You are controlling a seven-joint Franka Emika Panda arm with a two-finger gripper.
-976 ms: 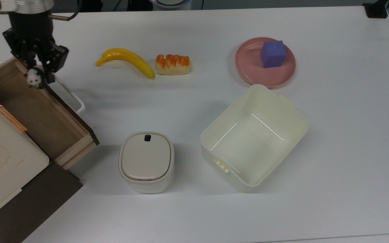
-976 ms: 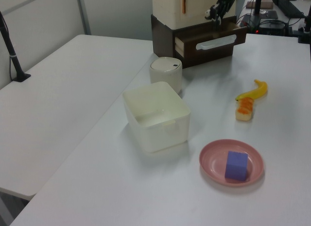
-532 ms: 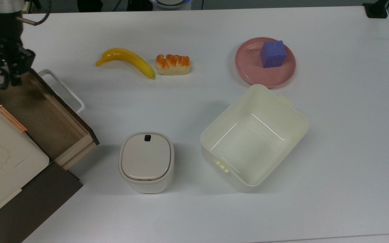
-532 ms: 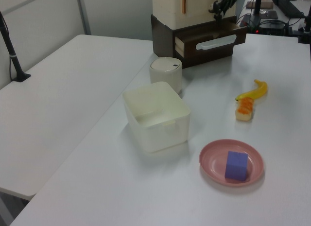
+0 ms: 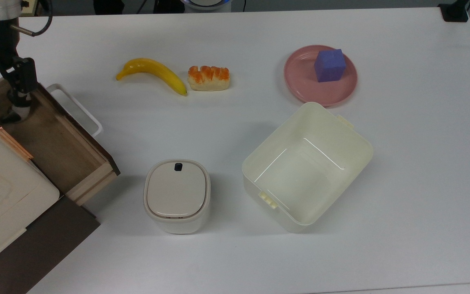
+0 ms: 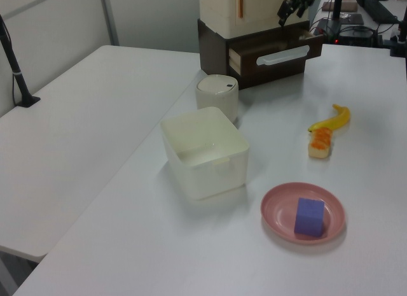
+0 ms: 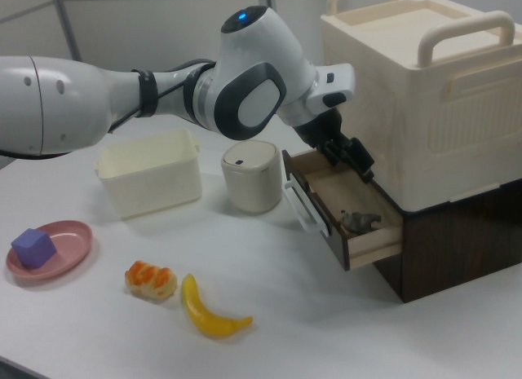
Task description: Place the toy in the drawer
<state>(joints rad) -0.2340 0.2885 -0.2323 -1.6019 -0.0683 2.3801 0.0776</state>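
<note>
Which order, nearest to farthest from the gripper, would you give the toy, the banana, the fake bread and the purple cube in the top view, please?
From the gripper, at the top view's upper left:
1. The toy, just below it in the open drawer.
2. The banana, to its right.
3. The fake bread, right of the banana.
4. The purple cube, on the pink plate, far right.

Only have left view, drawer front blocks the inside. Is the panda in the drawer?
Observer: Yes. In the right view the toy lies on the floor of the drawer.
Operator: Gripper holding anything?
Observer: No. The gripper is open and empty, above the drawer, apart from the toy.
Operator: Toy upright?
Observer: It looks tipped over in the right view; I cannot tell for sure.
</note>
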